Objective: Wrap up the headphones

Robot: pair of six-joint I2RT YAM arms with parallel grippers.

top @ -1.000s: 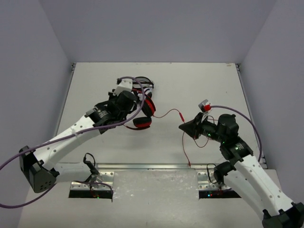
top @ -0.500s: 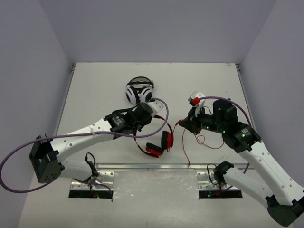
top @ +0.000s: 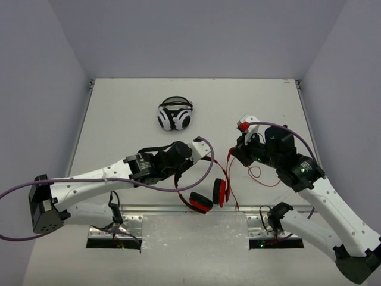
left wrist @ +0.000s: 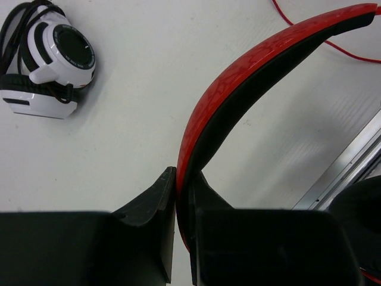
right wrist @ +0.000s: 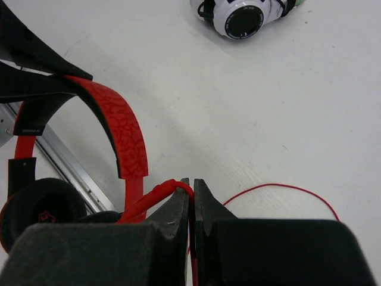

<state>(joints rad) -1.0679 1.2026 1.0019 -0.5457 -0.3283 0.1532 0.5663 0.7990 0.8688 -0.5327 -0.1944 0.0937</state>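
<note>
The matte white desk (top: 119, 113) carries glossy white-and-black headphones (top: 175, 117) toward its far edge, well apart from both arms. The red headphones (top: 221, 192) sit at the near edge's metal rail, seemingly lifted. Their crackle-textured arched headband is clamped in the left gripper (left wrist: 181, 179). The right gripper (right wrist: 191, 186) pinches the thin red cable (right wrist: 286, 187).

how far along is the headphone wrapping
Done: both grips made. In hand: left claw shut on the headband of the headphones, right claw shut on the cable. Left: the winding itself; cable loops loose on the table, no turns visible round the headband.
</note>
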